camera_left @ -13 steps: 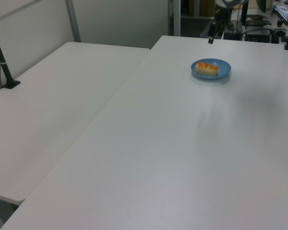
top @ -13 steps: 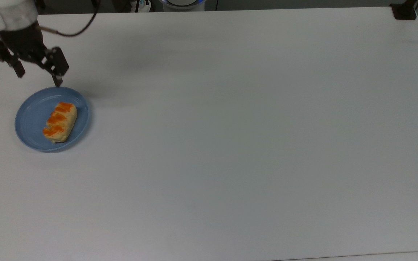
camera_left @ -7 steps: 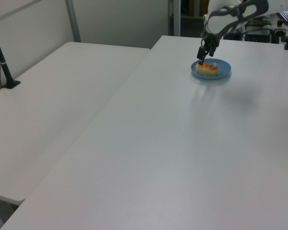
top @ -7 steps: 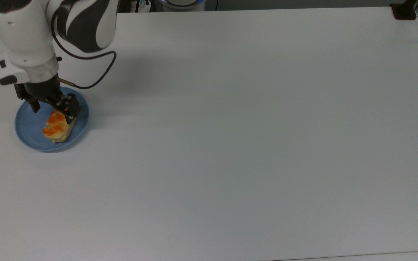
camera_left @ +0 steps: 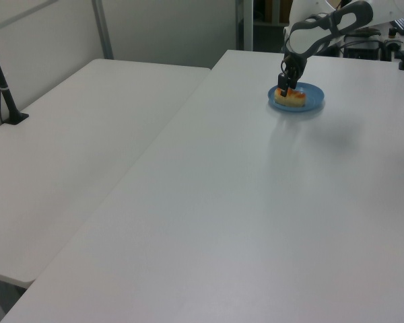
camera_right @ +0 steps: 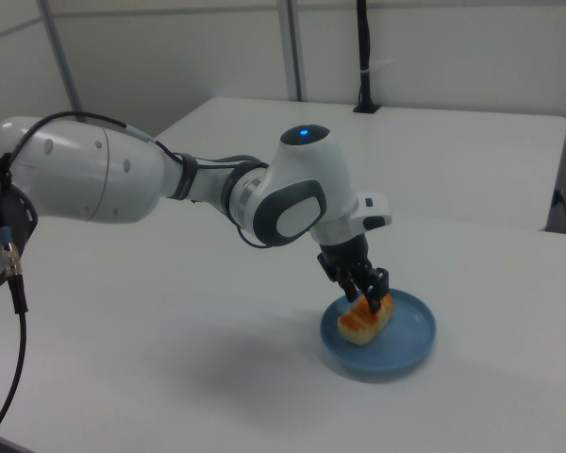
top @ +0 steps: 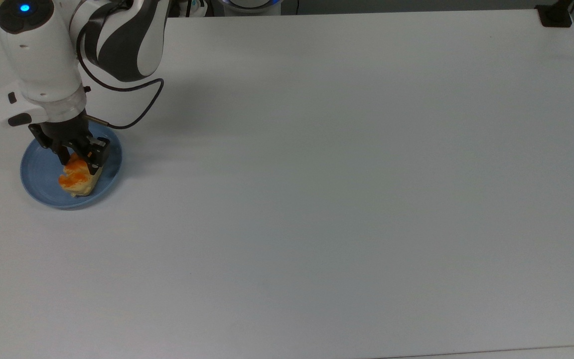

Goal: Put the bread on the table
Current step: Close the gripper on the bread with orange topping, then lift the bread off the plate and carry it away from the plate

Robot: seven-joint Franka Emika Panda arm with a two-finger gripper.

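The gripper point(top: 78, 160) is down on the blue plate point(top: 43, 174), its two fingers set on either side of the bread point(top: 78, 175) and pinching the bun's upper end. The bread lies on the plate, near the top view's left edge of the white surface point(top: 342, 189), with the white arm point(camera_right: 170, 179) arched above it.

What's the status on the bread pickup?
Gripper down on bread, fingers straddling its upper end. Bread on blue plate. Table open alongside.
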